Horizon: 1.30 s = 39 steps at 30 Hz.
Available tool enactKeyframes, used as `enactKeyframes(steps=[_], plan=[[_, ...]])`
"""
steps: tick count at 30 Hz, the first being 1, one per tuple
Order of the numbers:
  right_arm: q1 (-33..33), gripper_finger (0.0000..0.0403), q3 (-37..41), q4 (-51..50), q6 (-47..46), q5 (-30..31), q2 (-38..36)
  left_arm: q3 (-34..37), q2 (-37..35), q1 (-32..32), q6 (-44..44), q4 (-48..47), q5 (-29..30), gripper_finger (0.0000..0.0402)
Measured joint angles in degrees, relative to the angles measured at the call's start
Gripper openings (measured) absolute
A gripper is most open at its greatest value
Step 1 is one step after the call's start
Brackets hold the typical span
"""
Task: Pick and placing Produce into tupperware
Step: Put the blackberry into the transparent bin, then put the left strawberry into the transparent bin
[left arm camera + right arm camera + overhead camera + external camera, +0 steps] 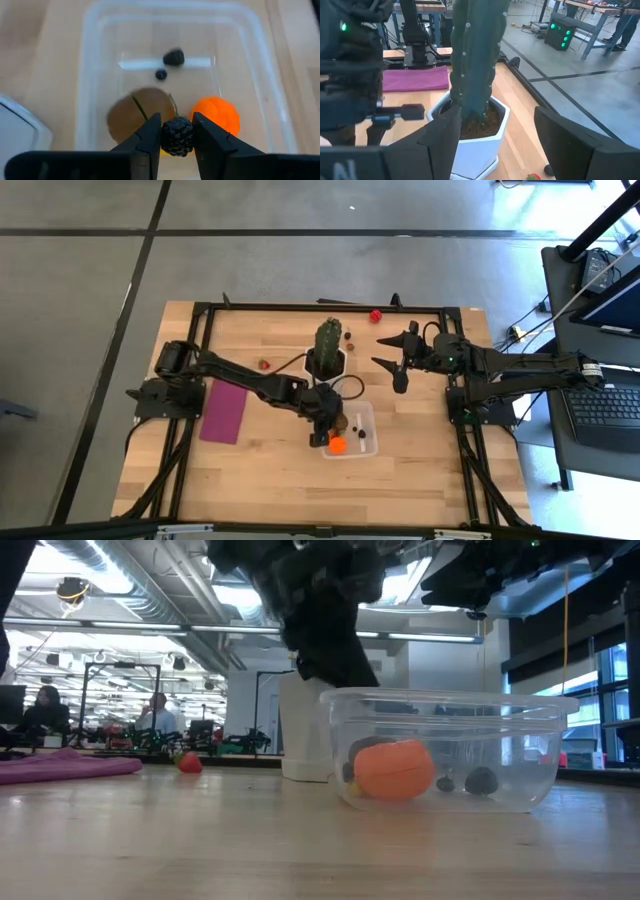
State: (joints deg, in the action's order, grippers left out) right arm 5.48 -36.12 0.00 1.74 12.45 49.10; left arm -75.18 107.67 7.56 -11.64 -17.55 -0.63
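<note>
The clear tupperware (362,416) stands on the table in front of the cactus pot. In it lie an orange piece (216,114), a brown piece (136,114) and two small dark pieces (173,57). My left gripper (176,125) hangs over the tupperware's left part, shut on a dark bumpy berry (176,137). More produce lies on the wood: a red piece (375,315) at the far edge, another red piece (264,364) left of the cactus, and dark bits (348,335). My right gripper (393,350) waits open, raised, right of the cactus (328,342). My left gripper pinches the dark berry by its two sides (165,139) between its two fingertips (150,132). The fingers slant downward from the table's left. The berry hangs clear above the tupperware's floor, over the brown and orange pieces.
The green cactus in its white pot (480,131) stands just beyond the tupperware, between the two arms. A flat magenta rectangle (223,412) lies at the left. Bare wood spreads along the near edge. People sit in the room beyond the table (155,715).
</note>
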Motion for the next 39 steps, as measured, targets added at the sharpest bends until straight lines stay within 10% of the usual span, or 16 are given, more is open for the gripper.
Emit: enactKeyframes(steps=[19, 39], plan=[[0.0, 0.0253, 0.0, -2.5, -0.2, 0.0, 0.0, 0.1, -0.1, 1.3, -0.5, -0.7, 1.6, 0.016], [-0.1, 0.0253, 0.0, -2.8, -1.5, 0.1, 0.0, 0.0, -36.2, -5.1, 2.9, -30.6, 20.4, 0.0149]])
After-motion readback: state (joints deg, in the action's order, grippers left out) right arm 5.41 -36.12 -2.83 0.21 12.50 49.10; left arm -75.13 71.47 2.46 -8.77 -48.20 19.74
